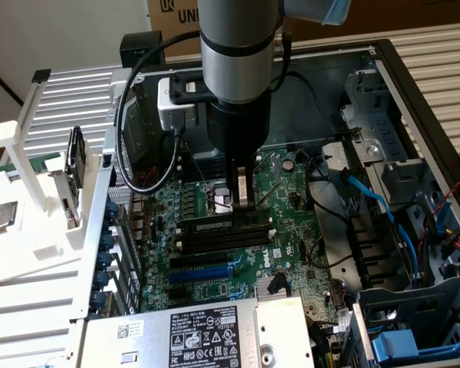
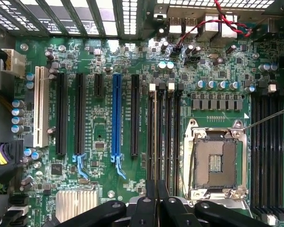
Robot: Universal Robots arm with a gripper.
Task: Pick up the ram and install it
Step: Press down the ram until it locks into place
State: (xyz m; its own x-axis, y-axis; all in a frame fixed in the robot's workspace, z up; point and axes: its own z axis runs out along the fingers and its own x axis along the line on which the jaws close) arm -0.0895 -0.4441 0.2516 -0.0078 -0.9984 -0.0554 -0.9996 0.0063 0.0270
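Observation:
The ram (image 1: 215,225) stands on edge in one of the black memory slots (image 1: 226,239) at the middle of the motherboard, its dark side with pale print facing the exterior view. My gripper (image 1: 243,205) comes straight down onto its top edge near the exterior view's right end of the stick, fingers close together on it. In the wrist view the ram (image 2: 155,137) is a thin yellowish edge running along the slot bank (image 2: 173,137) up to my gripper (image 2: 156,188), shut around it.
The bare processor socket (image 2: 215,158) lies beside the slots. A white fixture (image 1: 31,230) holding a silver chip (image 1: 0,217) is at the exterior view's left. The power supply (image 1: 207,333) is in front, and a drive cage with blue cables (image 1: 383,207) on the exterior view's right.

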